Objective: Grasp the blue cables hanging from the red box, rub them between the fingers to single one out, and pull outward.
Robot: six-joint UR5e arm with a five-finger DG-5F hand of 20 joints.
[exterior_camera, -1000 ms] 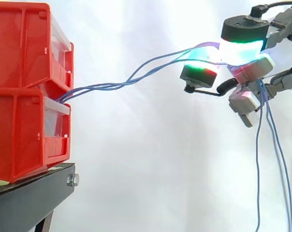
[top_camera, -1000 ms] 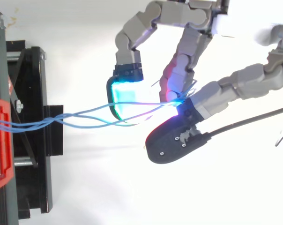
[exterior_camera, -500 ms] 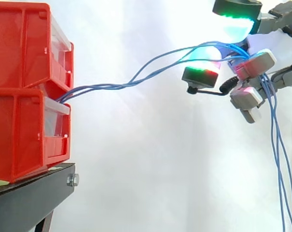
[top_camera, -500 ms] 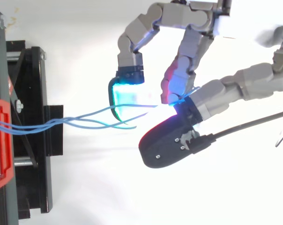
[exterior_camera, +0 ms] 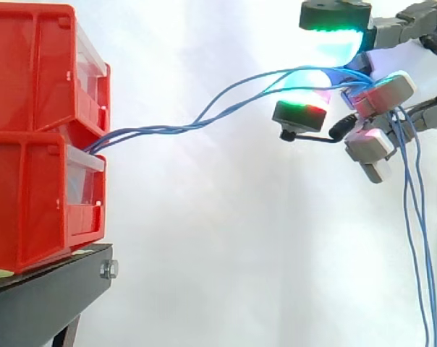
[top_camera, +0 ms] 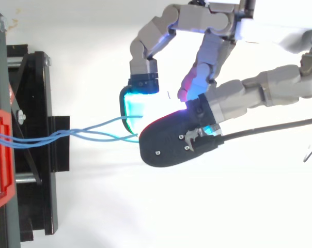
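Note:
Two red bins (exterior_camera: pixel 37 137) are stacked at the left on a black stand (exterior_camera: pixel 45 296). Several thin blue cables (exterior_camera: pixel 226 105) leave the gap between the bins, twist together and rise rightward to my hand (exterior_camera: pixel 378 94). They pass between a green-glowing pad above (exterior_camera: pixel 334 29) and a green-and-red glowing pad below (exterior_camera: pixel 299 108), then bend over the curled fingers and hang down at the right (exterior_camera: pixel 417 275). From above, the hand (top_camera: pixel 213 51) curls over the cables (top_camera: pixel 83 133). Its dark-backed thumb (top_camera: pixel 171 144) lies across them beside a cyan fingertip (top_camera: pixel 138 103).
A white curtain stands behind everything. The black stand (top_camera: pixel 34 144) and the red bin's front (top_camera: pixel 1 155) sit at the left edge in the top view. Open space lies between the bins and the hand, crossed by the cables.
The upper green pad has risen off the cable bundle. Seen from above, the thumb has slid left along the cables toward the bins. The hanging ends have shifted slightly right.

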